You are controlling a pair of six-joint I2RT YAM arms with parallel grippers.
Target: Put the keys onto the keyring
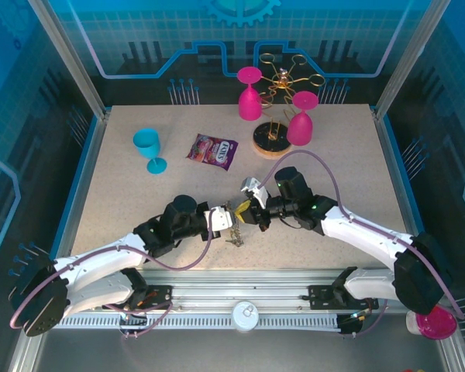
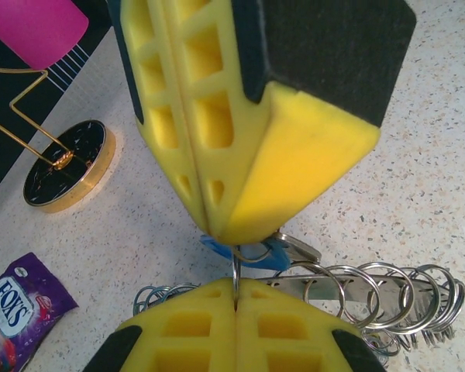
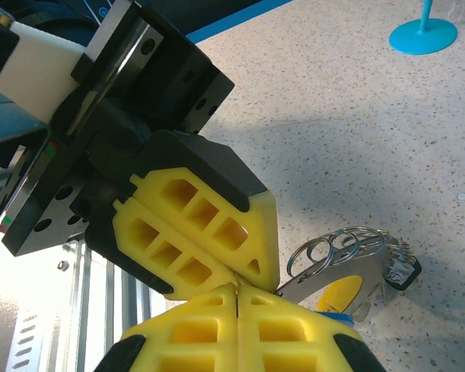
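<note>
Left hand (image 2: 236, 301) clamping keyring (image 2: 235, 273), blue-tagged key (image 2: 273, 253) half hidden

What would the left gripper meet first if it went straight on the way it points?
Probably the right gripper, tip to tip with it, just past the keyring wire between them.

No way in over the keyring (image 1: 234, 232): the left gripper (image 1: 226, 218) and right gripper (image 1: 249, 212) meet there tip to tip, both clamped, with keys (image 2: 387, 294) bunched beside. Behind the keyring the table (image 1: 139, 201) lies bare up to the sweet bag (image 1: 213, 150). The blue goblet (image 1: 148, 147) stands far left-behind, and the rack (image 1: 277, 132) and pink goblets (image 1: 301, 118) right-behind.
</note>
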